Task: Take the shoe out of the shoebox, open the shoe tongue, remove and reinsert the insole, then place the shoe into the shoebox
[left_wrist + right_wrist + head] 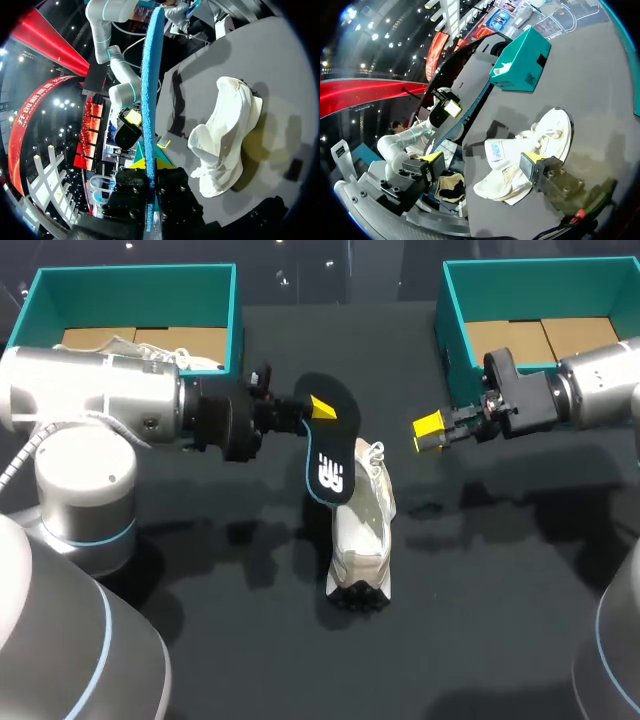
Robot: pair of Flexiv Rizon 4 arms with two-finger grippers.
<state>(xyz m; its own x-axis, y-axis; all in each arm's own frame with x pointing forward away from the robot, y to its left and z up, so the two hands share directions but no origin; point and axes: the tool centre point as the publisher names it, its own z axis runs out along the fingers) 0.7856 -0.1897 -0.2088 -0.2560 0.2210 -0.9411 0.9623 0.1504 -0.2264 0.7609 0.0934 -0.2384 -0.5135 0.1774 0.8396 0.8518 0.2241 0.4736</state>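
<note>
A white shoe (362,530) lies on the dark table, heel towards the front edge. Above its toe end hangs the black insole (328,455) with a white logo and teal rim, and my left gripper (318,410) is shut on its far end. In the left wrist view the insole (149,85) shows edge-on between the yellow tips of that gripper (149,164), with the shoe (225,132) beside it. My right gripper (430,430) stands open to the right of the insole, apart from it. The right wrist view shows this gripper (482,157) wide open above the shoe (540,142).
A teal shoebox (135,285) stands at the back left behind my left arm, holding another white shoe (175,358). A second teal shoebox (455,310) stands at the back right, behind my right arm. The left box (520,60) also shows in the right wrist view.
</note>
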